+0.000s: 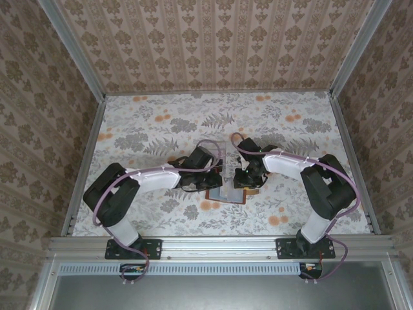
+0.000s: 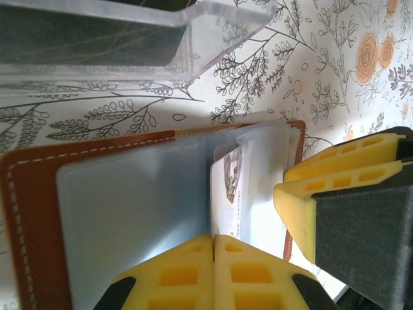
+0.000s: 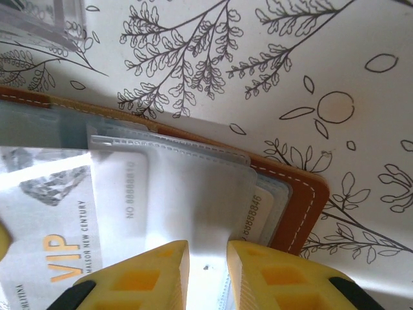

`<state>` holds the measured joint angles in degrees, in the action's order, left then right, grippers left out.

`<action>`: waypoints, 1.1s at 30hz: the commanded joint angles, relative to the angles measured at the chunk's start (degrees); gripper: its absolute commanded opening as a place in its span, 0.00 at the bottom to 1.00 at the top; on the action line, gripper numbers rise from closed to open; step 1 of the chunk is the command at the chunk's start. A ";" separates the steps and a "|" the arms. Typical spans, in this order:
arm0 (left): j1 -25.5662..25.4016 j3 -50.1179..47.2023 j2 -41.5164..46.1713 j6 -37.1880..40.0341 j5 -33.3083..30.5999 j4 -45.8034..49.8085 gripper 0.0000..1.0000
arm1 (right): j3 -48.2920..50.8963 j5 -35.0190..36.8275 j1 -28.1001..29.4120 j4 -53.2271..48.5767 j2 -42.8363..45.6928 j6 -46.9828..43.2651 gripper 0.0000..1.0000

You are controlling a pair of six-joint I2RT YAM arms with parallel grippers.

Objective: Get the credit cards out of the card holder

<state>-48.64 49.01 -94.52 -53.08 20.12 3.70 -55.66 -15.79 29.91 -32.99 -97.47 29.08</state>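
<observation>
Holder (image 1: 226,195) open, centre of top view. Cards (image 3: 45,213) inside sleeves (image 3: 193,194), VIP card partly out. Left gripper (image 2: 213,271) pressed together at sleeve edge. Right gripper (image 3: 206,271) narrowly spread astride sleeve. Extraction step under way. Next: pinch card edge, slide out.

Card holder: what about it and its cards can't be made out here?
- Top view: card holder sits mostly under the left gripper and right gripper, too small to count cards.
- Left wrist view: card print blurred; lower end behind left gripper.
- Right wrist view: VIP card cut off by the left edge; whether right gripper pinches the sleeve is unclear.
</observation>
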 commanded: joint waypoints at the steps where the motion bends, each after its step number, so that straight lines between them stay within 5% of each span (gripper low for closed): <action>1: 0.38 0.22 2.69 2.52 -2.72 5.77 0.03 | -0.50 4.14 0.02 -3.04 -1.06 -0.78 0.27; 15: -1.43 7.62 0.72 5.67 -6.33 15.75 0.02 | -1.03 2.96 0.10 -2.48 -1.75 -0.91 0.27; 25: -4.60 11.01 -2.77 3.87 -6.41 16.29 0.15 | -0.84 2.61 0.32 -2.30 -1.54 -0.92 0.27; 33: -4.63 11.43 -2.57 4.21 -7.23 18.27 0.07 | -0.16 2.78 0.32 -1.99 -1.06 -0.94 0.27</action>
<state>-53.17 58.61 -96.88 -49.04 13.85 19.25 -56.27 -15.38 29.95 -33.47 -97.80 28.64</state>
